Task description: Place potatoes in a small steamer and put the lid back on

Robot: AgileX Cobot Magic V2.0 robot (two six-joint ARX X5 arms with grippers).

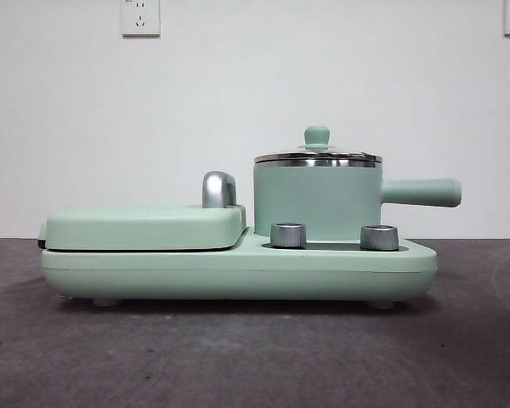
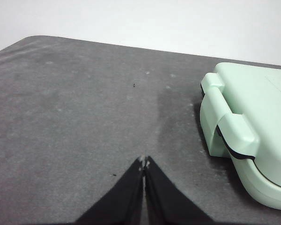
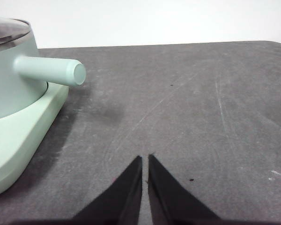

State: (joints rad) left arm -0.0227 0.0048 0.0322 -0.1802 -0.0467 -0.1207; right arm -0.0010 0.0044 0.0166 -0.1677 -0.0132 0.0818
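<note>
Mint-green cooker on the grey counter (image 1: 238,357), both arms waiting.

From the front, the small steamer (image 1: 317,202) sits on the cooker base (image 1: 238,272) with the lid (image 1: 317,156) on; no potato shows, so it may be inside or out of sight. In the left wrist view, the left end effector (image 2: 144,165) hangs pinched together beside the griddle cover (image 2: 253,122), holding nothing. In the right wrist view, the right end effector (image 3: 145,161) is nearly closed, empty, near the steamer's handle (image 3: 49,70).
</note>
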